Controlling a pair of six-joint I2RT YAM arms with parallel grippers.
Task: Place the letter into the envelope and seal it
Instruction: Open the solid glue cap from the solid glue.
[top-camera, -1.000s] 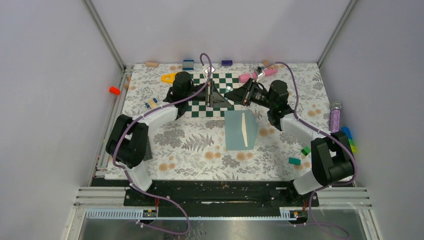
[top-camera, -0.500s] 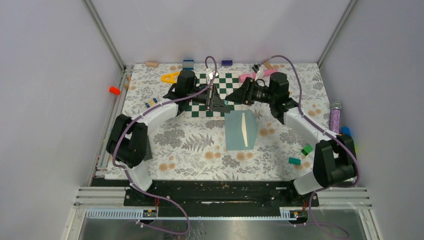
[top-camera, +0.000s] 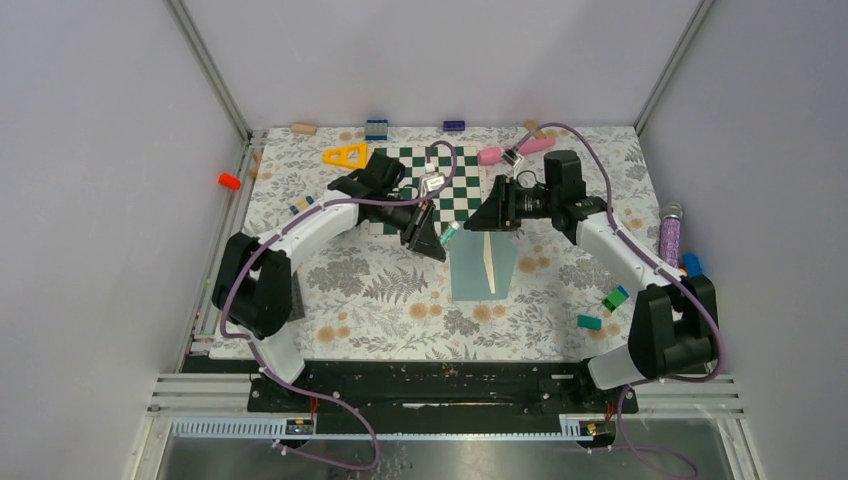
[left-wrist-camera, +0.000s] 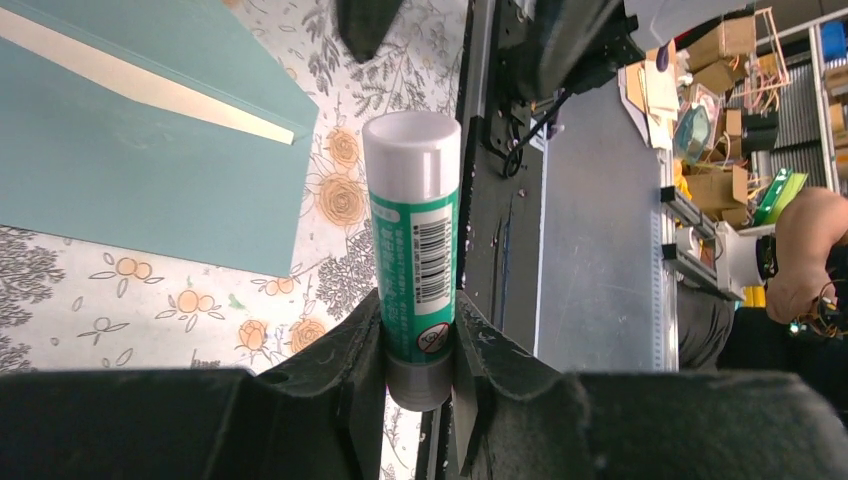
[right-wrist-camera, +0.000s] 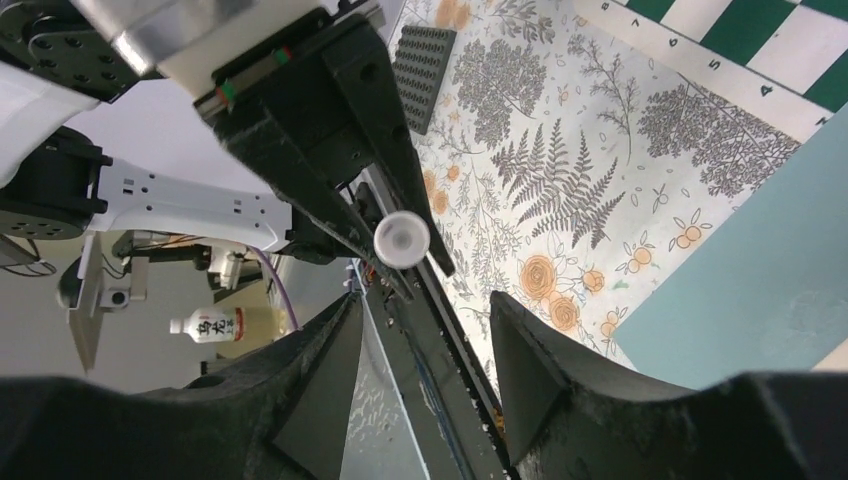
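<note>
Slippage is threatening: left jaws are clamping the glue stick (left-wrist-camera: 414, 235) by its base, right jaws are gaping apart before its cap (right-wrist-camera: 401, 240). A crooked pull could be wrenching it loose over the envelope (top-camera: 468, 275) lying flat on the tabletop (top-camera: 380, 295).

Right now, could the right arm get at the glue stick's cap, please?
Probably yes: the open right gripper faces the white cap with nothing between, while the left gripper holds the glue stick.
</note>
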